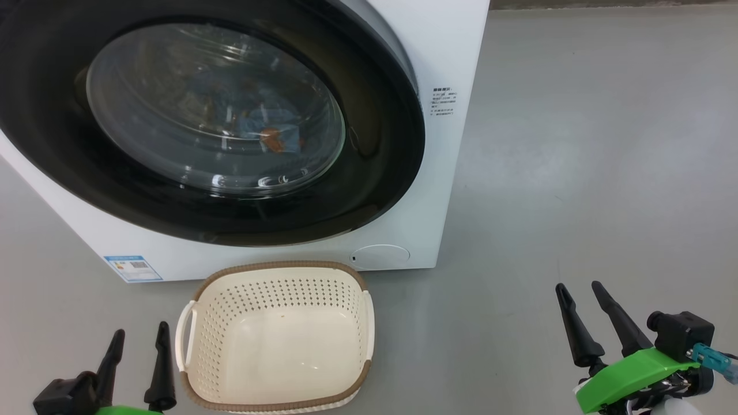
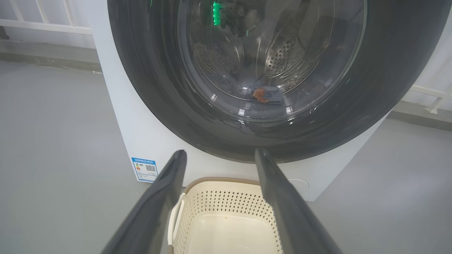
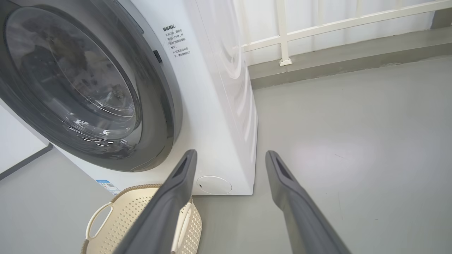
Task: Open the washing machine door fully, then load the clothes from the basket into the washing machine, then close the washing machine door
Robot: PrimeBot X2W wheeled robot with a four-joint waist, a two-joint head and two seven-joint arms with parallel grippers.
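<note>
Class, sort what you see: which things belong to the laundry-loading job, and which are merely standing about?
Belongs to the job: washing machine; washing machine door, shut; clothes behind its glass; basket, empty.
Merely about: blue label; round cap; white railing; grey floor.

- The washing machine door [image 1: 357, 173] runs past the head view's edge from 9 to 12 o'clock.
- We cannot count the clothes [image 1: 271, 135], blurred behind its glass.
- The printed note [image 1: 444, 102] at its 3 o'clock is too small for us to read.
</note>
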